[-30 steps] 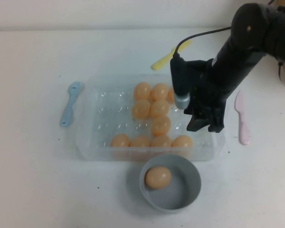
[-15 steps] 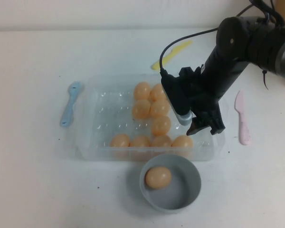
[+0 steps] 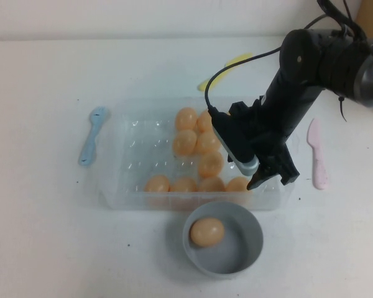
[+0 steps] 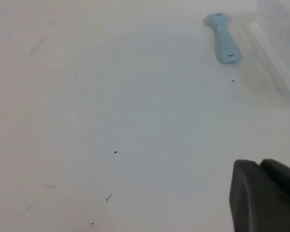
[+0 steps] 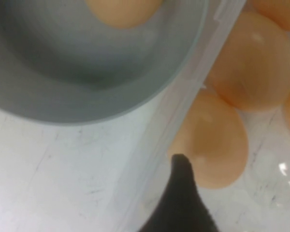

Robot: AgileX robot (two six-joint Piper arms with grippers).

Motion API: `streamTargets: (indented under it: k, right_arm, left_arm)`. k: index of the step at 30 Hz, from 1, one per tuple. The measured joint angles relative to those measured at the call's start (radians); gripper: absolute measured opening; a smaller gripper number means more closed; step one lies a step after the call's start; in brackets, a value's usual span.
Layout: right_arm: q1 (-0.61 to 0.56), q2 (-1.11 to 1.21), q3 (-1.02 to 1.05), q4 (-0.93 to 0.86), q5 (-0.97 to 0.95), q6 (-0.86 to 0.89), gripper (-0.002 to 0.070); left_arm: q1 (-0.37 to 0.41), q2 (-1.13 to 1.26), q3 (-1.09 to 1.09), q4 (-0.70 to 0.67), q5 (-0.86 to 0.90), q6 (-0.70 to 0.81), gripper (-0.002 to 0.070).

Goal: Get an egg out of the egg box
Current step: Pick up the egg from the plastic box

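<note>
The clear plastic egg box (image 3: 115, 186) sits mid-table with several peach-orange eggs in its right half. My right gripper (image 3: 273, 180) is open and tilted down into the box's front right corner, next to the front right egg (image 3: 236, 184). In the right wrist view one dark fingertip (image 5: 181, 183) lies at the edge of that egg (image 5: 212, 145), beside the box wall (image 5: 183, 111); the other finger is out of frame. My left gripper (image 4: 258, 166) is shut and empty above bare table, out of the high view.
A grey-blue bowl (image 3: 256, 245) holding one egg (image 3: 206, 231) stands just in front of the box; it also shows in the right wrist view (image 5: 87, 72). A blue spoon (image 3: 91, 135) lies left of the box, a pink knife (image 3: 317, 155) right, a yellow one (image 3: 227, 65) behind.
My right gripper has swung lower and toward the front of the box, down to the front right egg. The eggs and the bowl have not moved.
</note>
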Motion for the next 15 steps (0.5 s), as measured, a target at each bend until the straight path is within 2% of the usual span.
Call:
streamTargets:
  k: [15]
  right_arm:
    - [0.0,0.048,0.001,0.019,-0.008,-0.004,0.0447]
  left_arm:
    - [0.0,0.0,0.0,0.0,0.0,0.0,-0.0003]
